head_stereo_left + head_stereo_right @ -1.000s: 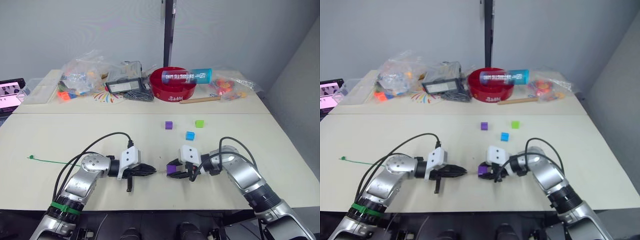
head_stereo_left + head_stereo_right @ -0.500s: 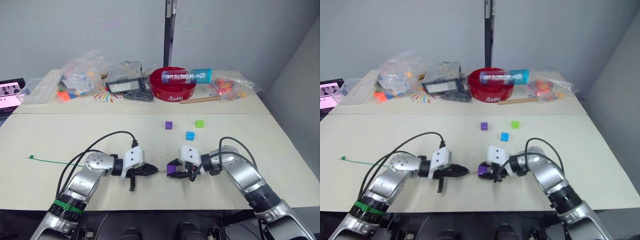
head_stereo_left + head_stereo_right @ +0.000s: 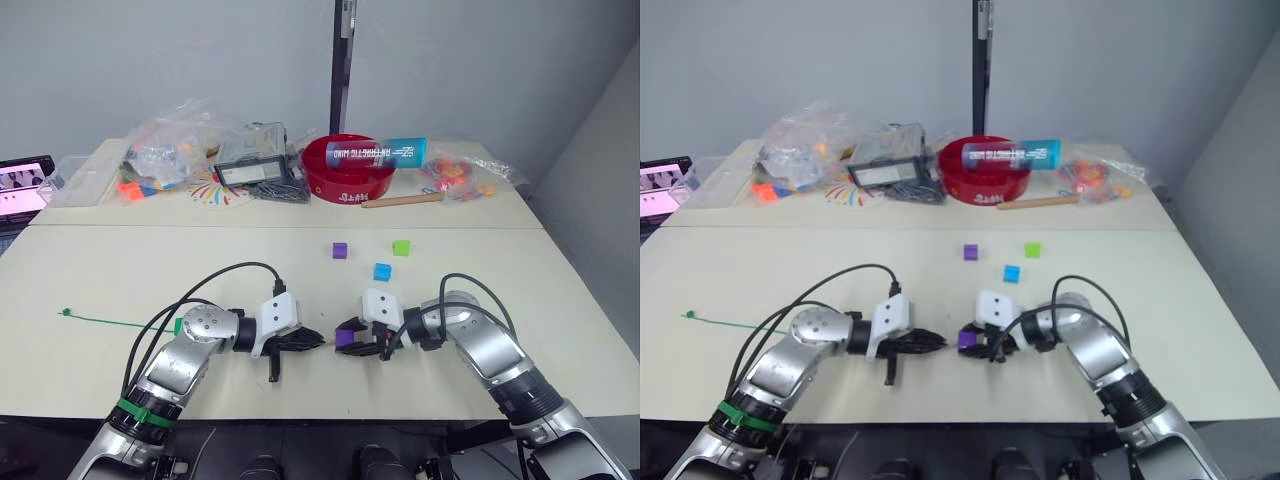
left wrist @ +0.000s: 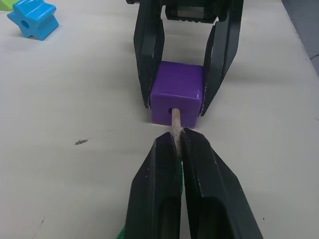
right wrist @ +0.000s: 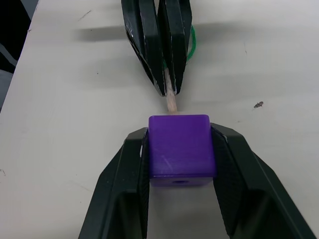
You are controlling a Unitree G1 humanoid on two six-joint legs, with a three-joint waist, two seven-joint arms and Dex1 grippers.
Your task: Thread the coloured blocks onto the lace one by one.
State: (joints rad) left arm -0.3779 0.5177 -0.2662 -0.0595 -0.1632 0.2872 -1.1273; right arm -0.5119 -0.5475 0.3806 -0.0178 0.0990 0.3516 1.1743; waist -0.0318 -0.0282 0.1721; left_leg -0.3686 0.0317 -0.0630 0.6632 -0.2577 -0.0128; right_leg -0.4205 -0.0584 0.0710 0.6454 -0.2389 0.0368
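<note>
Near the bench's front edge, the right claw (image 4: 179,107) clamps a purple block (image 4: 178,98); the left claw (image 4: 178,149), pinched on the lace (image 4: 175,127), has its pale tip just entering the hole. A green block looks already threaded; the other blocks (image 3: 380,271) wait mid-bench.

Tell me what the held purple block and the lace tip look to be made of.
The purple block looks like smooth, glossy moulded plastic: soft highlights and rounded edges. The lace tip is pale, matte and straight like a stiff stick, perhaps wood or hardened cord; I cannot tell which. Behind it the lace looks like thin green string.
</note>
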